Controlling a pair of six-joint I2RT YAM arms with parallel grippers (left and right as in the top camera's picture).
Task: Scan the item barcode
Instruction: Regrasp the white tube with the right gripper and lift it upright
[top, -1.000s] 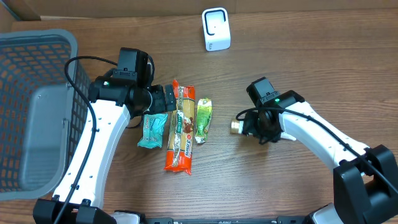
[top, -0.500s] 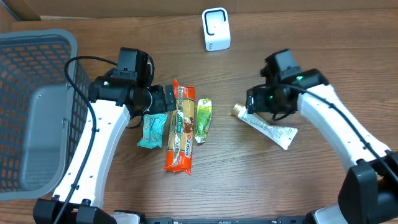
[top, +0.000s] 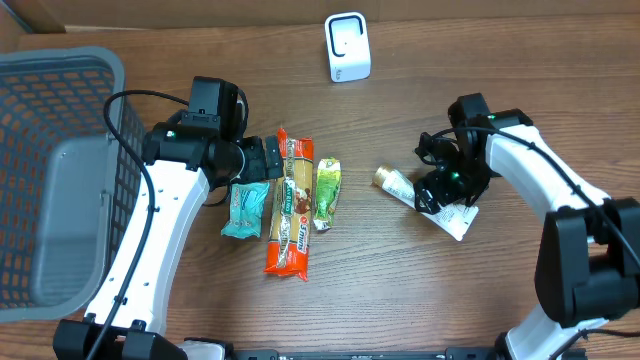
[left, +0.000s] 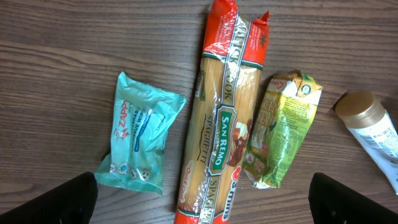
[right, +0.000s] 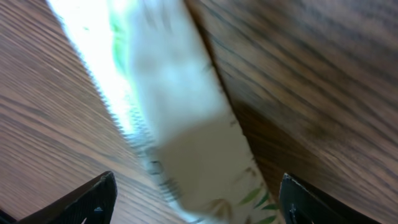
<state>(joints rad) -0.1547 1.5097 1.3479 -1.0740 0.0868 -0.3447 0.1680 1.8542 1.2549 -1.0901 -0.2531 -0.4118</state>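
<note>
A white tube with a gold cap (top: 400, 186) lies flat on the table right of centre. My right gripper (top: 443, 188) hovers open over its flat tail end. In the right wrist view the blurred tube (right: 186, 124) runs between my right gripper's (right: 199, 202) spread jaws without touching them. My left gripper (top: 262, 158) is open above a row of packs. Below my left gripper (left: 205, 205) lie a teal wipes pack (left: 140, 140), an orange spaghetti pack (left: 221, 118) and a green snack pack (left: 280, 127). No barcode shows.
A white scanner (top: 347, 47) stands at the back centre. A grey mesh basket (top: 60, 170) fills the left side. The gold cap of the tube (left: 360, 109) shows at the right edge of the left wrist view.
My right gripper let go of the tube, which now lies on the table, swung up and right, then came back down over the tube's tail end. The left arm has not moved.
</note>
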